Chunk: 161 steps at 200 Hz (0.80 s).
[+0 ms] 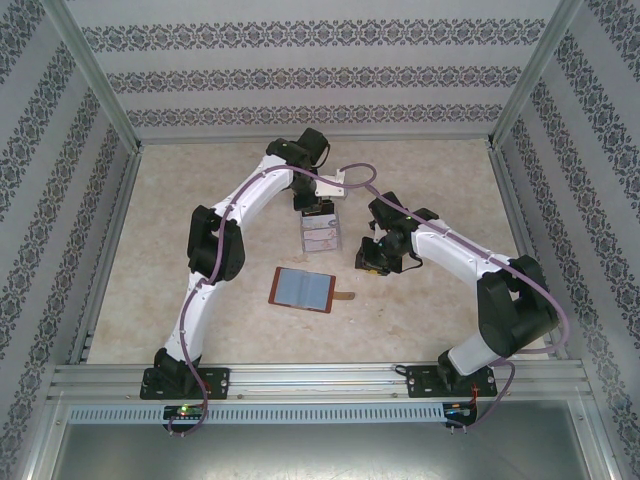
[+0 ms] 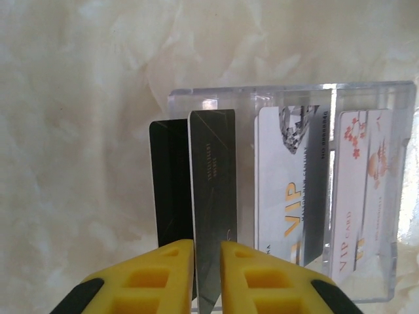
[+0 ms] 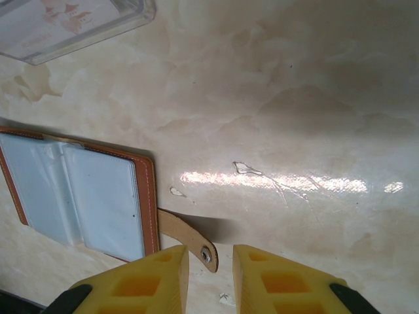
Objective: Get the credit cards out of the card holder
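Observation:
The card holder (image 1: 302, 289), a brown leather wallet, lies open on the table with its grey-blue pockets (image 3: 98, 196) up and its strap tab (image 3: 186, 237) pointing right. Credit cards stand in a clear slotted rack (image 2: 294, 91): a black card (image 2: 170, 176), a dark grey card (image 2: 213, 176) and several light VIP cards (image 2: 278, 183). My left gripper (image 2: 207, 261) hangs over the rack (image 1: 322, 235). Its jaws stand slightly apart around the grey card's near edge. My right gripper (image 3: 211, 261) hovers open above the strap's tip, holding nothing.
The clear rack (image 3: 72, 26) sits just beyond the wallet, towards the back of the table. Aluminium frame rails (image 1: 300, 375) border the marbled tabletop in front and at both sides. Bare surface lies left of the wallet (image 1: 160, 250).

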Tool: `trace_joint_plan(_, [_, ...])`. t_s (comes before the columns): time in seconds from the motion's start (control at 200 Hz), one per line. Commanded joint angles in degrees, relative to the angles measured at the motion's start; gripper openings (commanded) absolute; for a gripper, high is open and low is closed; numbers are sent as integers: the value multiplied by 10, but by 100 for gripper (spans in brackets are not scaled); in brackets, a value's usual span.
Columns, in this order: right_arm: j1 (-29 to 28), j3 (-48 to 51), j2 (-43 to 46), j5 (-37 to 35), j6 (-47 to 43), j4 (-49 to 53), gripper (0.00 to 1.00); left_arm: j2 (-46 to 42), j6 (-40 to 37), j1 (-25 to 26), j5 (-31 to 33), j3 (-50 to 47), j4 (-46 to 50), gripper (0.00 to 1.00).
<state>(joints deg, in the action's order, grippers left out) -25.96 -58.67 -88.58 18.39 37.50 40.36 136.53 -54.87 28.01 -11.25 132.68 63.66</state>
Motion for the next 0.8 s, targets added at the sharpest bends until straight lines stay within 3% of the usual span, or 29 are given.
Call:
trace_joint_plan(0.0, [6, 6, 1, -4, 2, -1, 26, 7, -5, -6, 21, 17, -13, 19])
trace_joint_plan(0.505, [7, 6, 7, -7, -1, -5, 26, -19, 31, -6, 46, 3, -46, 20])
trace_joint_plan(0.799, [1, -5, -10, 7, -6, -17, 26, -125, 101, -8, 45, -163, -163, 21])
